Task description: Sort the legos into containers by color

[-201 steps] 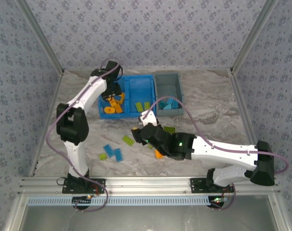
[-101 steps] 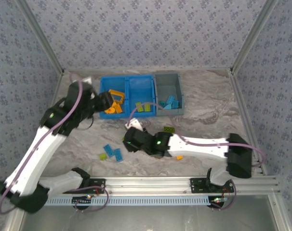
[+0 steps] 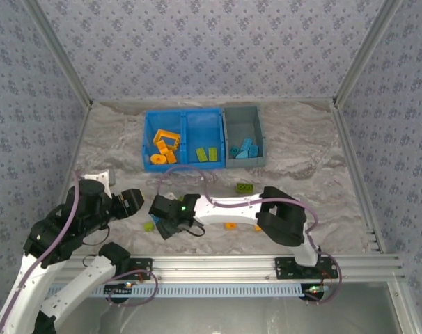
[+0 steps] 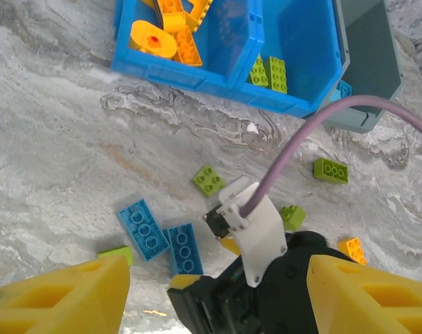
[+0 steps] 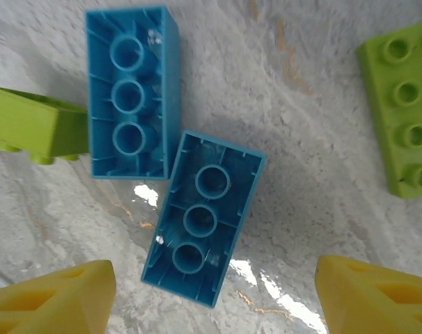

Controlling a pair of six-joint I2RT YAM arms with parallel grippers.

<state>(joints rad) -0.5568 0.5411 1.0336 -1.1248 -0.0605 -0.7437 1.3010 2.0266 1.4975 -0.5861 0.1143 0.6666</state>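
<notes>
Step in hand: picking blue. Right gripper point(image 5: 212, 296) hovers over blue brick point(image 5: 204, 217), 1 of 2 there, studs down on table point(image 5: 308, 181); fingers apart, nothing held. Left gripper point(image 4: 218, 299) apart, empty. Next: drop, square to brick's tilt, clamp long sides, carry to grey bin point(image 3: 244, 125).

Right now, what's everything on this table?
Bright blue plastic two-compartment bin: one, blue, far middle.
Grey plastic bin: one, grey, at its right.
Orange plastic pieces: several, orange, left compartment.
Binned lime green bricks: two, lime, right compartment.
Binned blue bricks: several, blue, grey bin.
Loose blue bricks: two, blue, near middle.
Loose lime bricks: four, lime, scattered.
Loose orange bricks: two, orange, near side.
Left gripper: one, yellow-fingered, open.
Right gripper: one, yellow-fingered, open over loose blue bricks.
</notes>
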